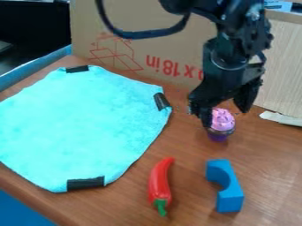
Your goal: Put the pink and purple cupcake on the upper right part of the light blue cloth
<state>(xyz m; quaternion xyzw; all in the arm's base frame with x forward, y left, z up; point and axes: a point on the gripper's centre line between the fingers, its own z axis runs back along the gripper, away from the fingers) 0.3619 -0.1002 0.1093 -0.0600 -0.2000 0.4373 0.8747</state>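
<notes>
The black gripper [226, 115] hangs at the upper right with its fingers apart. Between and just below them is a toy cupcake [221, 123] with pink frosting and a purple base, upright on the wooden table. The left finger overlaps the cupcake's left edge in the view; whether it touches cannot be told. Nearer the front lie a red toy chili pepper [160, 180] with a green stem and, to its right, a blue arch-shaped block [229, 190].
A turquoise cloth [82, 123] held by black tape covers the left of the wooden table [189, 152]. A cardboard box [141, 48] stands behind, and a torn white strip [281, 118] lies at the right edge.
</notes>
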